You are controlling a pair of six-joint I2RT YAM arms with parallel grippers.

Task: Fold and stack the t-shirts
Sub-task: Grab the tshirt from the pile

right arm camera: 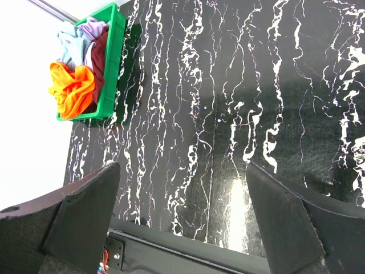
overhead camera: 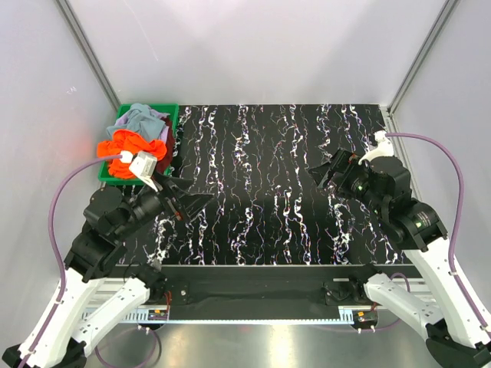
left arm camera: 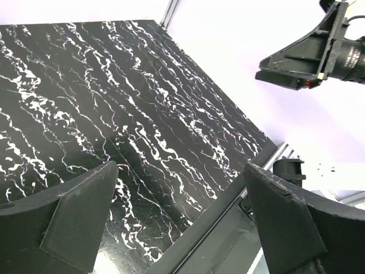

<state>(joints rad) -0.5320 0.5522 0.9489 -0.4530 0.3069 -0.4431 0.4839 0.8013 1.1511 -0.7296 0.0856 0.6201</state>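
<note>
The t-shirts lie crumpled in a green bin (overhead camera: 174,123) at the table's far left. The bright orange-red one (overhead camera: 126,146) is nearest, with the grey-blue one (overhead camera: 142,119) behind it and lilac and dark red cloth beside it. The right wrist view shows the orange-red (right arm camera: 71,88), grey-blue (right arm camera: 71,45), lilac (right arm camera: 94,27) and dark red (right arm camera: 101,57) shirts in the bin (right arm camera: 114,51). My left gripper (overhead camera: 190,195) is open and empty just right of the bin, above the table (left arm camera: 182,220). My right gripper (overhead camera: 322,175) is open and empty at the right (right arm camera: 182,220).
The black marbled tabletop (overhead camera: 268,192) spans the middle between the arms. White walls enclose the back and sides. The right gripper's finger (left arm camera: 302,57) shows at the upper right of the left wrist view. The table's near edge has a dark metal rail (overhead camera: 253,280).
</note>
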